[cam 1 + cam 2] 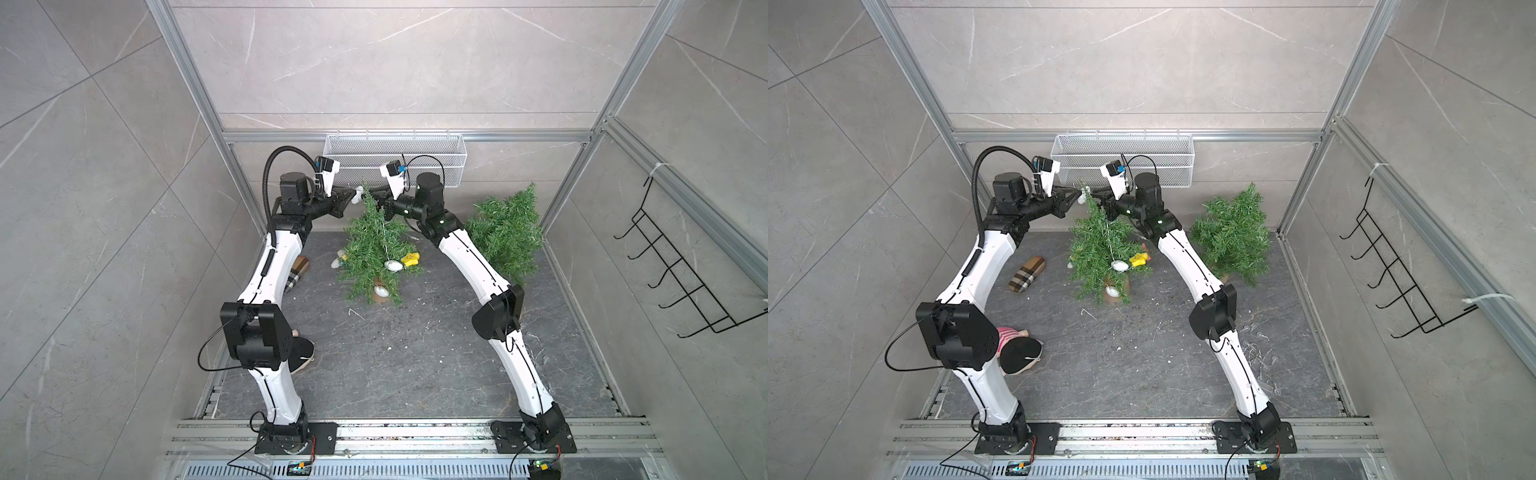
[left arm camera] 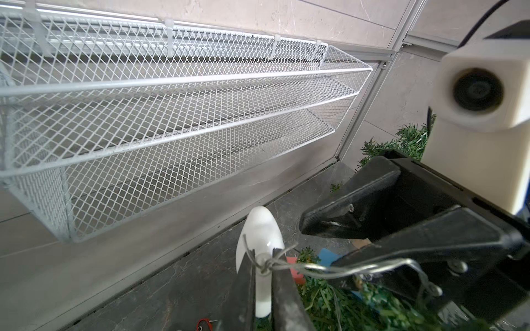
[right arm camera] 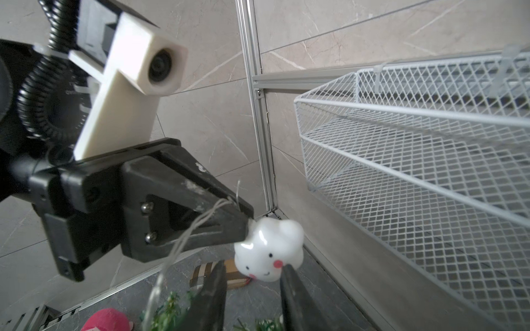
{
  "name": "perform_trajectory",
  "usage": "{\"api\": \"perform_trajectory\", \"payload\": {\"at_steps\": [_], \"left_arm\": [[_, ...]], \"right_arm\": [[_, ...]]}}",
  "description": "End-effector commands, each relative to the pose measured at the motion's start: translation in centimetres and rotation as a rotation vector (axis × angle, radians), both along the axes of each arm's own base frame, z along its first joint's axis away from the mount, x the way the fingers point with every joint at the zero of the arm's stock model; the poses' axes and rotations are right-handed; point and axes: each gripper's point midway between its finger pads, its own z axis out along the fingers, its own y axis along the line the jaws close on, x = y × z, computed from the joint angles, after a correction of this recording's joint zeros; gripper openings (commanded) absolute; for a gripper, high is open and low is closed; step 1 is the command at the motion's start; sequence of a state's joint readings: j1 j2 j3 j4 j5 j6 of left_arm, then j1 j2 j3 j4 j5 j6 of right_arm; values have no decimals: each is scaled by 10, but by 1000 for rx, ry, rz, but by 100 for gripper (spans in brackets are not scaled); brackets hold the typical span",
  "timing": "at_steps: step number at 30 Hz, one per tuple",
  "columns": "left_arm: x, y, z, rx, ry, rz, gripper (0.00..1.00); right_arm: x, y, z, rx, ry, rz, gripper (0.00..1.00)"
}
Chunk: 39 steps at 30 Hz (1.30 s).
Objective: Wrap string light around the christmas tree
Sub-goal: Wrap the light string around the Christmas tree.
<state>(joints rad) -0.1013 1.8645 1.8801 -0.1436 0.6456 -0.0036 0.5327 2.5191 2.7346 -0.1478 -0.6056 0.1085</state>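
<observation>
Starting from the near end: the table [image 1: 415,353] is mostly bare dark stone, with a plush doll [image 1: 1017,353] and a plaid pouch [image 1: 1026,274] lying off by the left arm, well clear of the action. Further back is the tree [image 1: 370,249], and the string light [image 1: 392,265] already hangs down its front with a few white bulbs and a yellow star [image 1: 410,259] low in the branches. Up at the tip, the left fingers [image 3: 223,220] are clamped shut on the wire right behind a cloud bulb [image 3: 269,249]. The right fingers [image 3: 212,295] are parted with that bulb just off their tips, gripping nothing. A second tree [image 1: 505,232] stands to the right, and a mesh basket [image 1: 395,160] hangs on the back wall. My worry: in the left wrist view the wire looks draped across one right finger, so if that arm backs off it could snag and yank the strand. The tree also looks light, so a taut pull from the top might tip it or drag the lower loops off. And thin wire in a pinch grip can slide out.
</observation>
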Motion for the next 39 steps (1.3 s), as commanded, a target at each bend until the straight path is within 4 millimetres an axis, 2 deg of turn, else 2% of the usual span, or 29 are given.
{"api": "perform_trajectory", "payload": {"at_steps": [1, 8, 14, 20, 22, 24, 31, 39], "left_arm": [[-19, 3, 39, 22, -84, 5, 0], [-24, 4, 36, 31, -58, 4, 0], [-27, 8, 35, 59, -43, 21, 0], [-28, 10, 41, 61, -37, 30, 0], [-28, 10, 42, 61, -33, 34, 0], [-27, 9, 41, 58, -18, 34, 0], [-23, 12, 31, 63, 28, 57, 0], [-23, 21, 40, 79, 50, 118, 0]], "right_arm": [[-3, -9, 16, -11, -30, -22, 39], [3, -19, 14, -51, -20, -84, 44], [9, -28, 4, -98, 4, -136, 48], [10, -36, 7, -99, 12, -164, 54], [8, -38, 10, -97, 8, -165, 56], [7, -39, 3, -103, 21, -157, 57], [-2, -46, 13, -102, 28, -140, 62], [-12, -56, 9, -84, 62, -125, 63]]}}
